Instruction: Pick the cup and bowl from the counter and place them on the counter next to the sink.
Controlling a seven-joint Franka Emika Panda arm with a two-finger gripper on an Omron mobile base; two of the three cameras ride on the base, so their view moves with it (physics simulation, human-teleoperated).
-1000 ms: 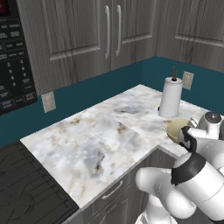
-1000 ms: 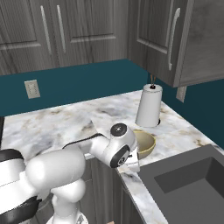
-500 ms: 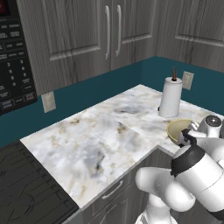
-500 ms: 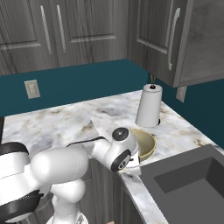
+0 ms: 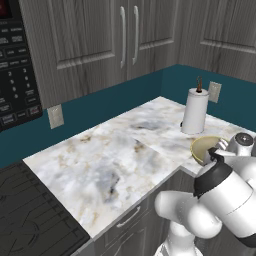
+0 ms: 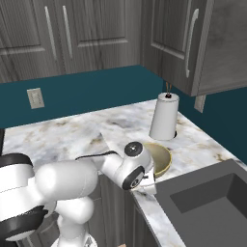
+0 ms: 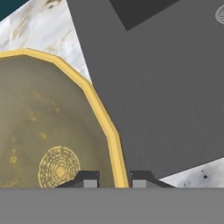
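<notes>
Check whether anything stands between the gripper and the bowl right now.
Nothing visible does. In the hand view the gripper straddles the bowl's yellow rim, one fingertip inside it and the other outside, toward the sink. The paper-towel roll stands behind the bowl, clear of the gripper.

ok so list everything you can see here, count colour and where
bowl: one, tan-yellow, on the counter by the sink edge, its rim between the fingers
paper towel roll: one, white, upright on the counter behind the bowl
counter: one, white marble look, over grey cabinets
sink: one, dark grey, sunk in the counter beside the bowl
wall outlets: two, beige, on the teal back wall
upper cabinets: grey wood, above the counter
stovetop: one, black, left of the counter
arm: one, white with dark joints, reaching to the bowl
fingers: two, dark, open around the bowl rim
</notes>
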